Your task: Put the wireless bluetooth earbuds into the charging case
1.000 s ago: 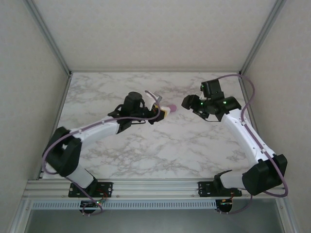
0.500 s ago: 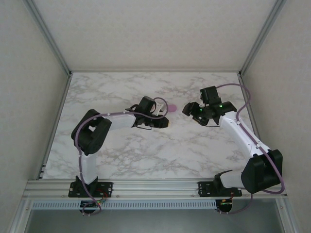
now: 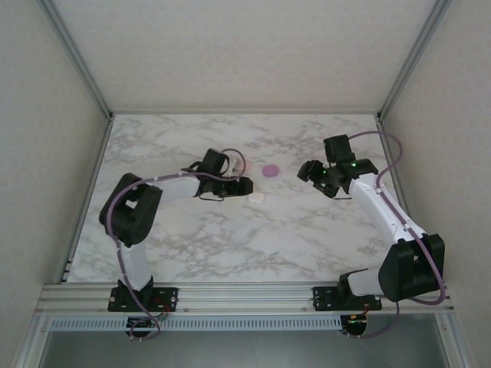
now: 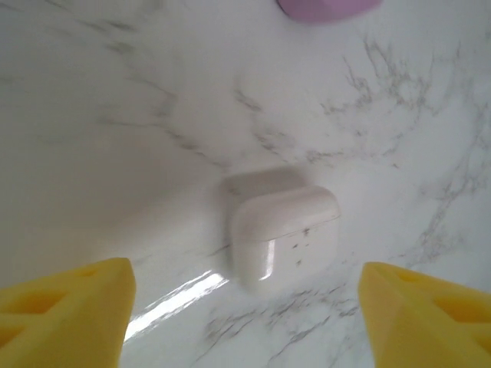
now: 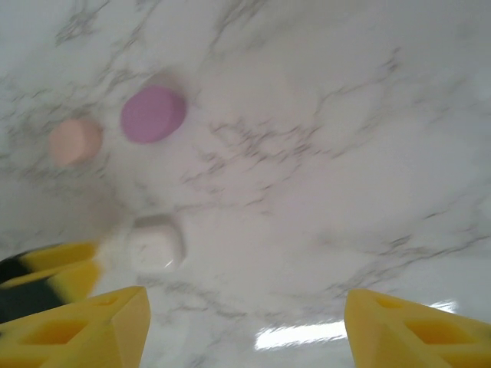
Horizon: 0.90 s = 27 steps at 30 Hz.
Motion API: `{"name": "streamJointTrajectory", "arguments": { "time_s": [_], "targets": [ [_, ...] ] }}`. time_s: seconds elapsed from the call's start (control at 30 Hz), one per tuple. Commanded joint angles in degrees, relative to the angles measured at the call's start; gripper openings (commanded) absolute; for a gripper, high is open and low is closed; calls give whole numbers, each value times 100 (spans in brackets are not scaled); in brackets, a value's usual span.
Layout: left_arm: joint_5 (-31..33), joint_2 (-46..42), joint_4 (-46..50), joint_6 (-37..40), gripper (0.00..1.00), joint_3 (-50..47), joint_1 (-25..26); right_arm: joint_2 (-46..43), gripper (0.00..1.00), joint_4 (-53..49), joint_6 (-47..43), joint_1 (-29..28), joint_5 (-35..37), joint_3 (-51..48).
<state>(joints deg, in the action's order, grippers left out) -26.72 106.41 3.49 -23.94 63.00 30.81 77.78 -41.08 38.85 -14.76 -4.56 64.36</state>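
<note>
The white charging case (image 4: 282,230) lies lid shut on the marble table (image 3: 307,238), just ahead of your left gripper (image 4: 245,300), whose fingers are spread and empty; the purple case (image 5: 153,113) and pink case (image 5: 74,141) sit beyond (both closed); your right gripper (image 5: 245,307) hovers agape, holding nothing; loading looks finished, so only drawing back remains.

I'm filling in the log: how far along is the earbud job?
Done: the loading, by the look of it; the white case sits shut on the table, the purple case and pink case nearby. In hand: nothing; the left claw is open, aimed at the white case, and the right claw is open. Left: only drawing the arms back, if the buds already sit inside, which cannot be told.
</note>
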Motion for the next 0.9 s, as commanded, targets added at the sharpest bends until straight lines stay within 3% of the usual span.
{"name": "streamJointTrajectory", "arguments": {
  "time_s": [0.0, 0.07, 0.1, 0.2, 0.33, 0.5, 0.67, 0.77, 0.87],
  "targets": [
    [760, -869, 335, 322, 87, -181, -199, -143, 72, -104, -484, 189, 1359, 155],
    [1206, -1320, 495, 505, 92, -304, -282, -279, 74, 373, -843, 207, 2324, -150],
    [1507, -1551, 561, 603, 100, -368, -322, -372, 74, 841, -1255, 210, 2663, -414],
    [2397, -2165, 705, 898, 100, -596, -525, -412, 78, 2200, -2243, 226, 3484, -1214],
    [3576, -2868, 464, 1164, 100, -1216, -960, -48, 79, 3945, -3373, 241, 3167, -2058],
    [4719, -3657, -1108, 1966, 100, -2646, -1420, 367, 79, 5609, -3988, 246, 2262, -2793],
    [4482, -3645, -2235, 2148, 100, -3347, -1999, 600, 80, 7658, -4695, 268, 1240, -3633],
    [3933, -3351, -3141, 2263, 100, -3623, -2181, 602, 80, 7684, -4636, 464, 734, -3676],
    [3689, -3020, -3470, 2636, 100, -3664, -2213, 439, 80, 7988, -4679, 538, 356, -3916]
  ]
}}
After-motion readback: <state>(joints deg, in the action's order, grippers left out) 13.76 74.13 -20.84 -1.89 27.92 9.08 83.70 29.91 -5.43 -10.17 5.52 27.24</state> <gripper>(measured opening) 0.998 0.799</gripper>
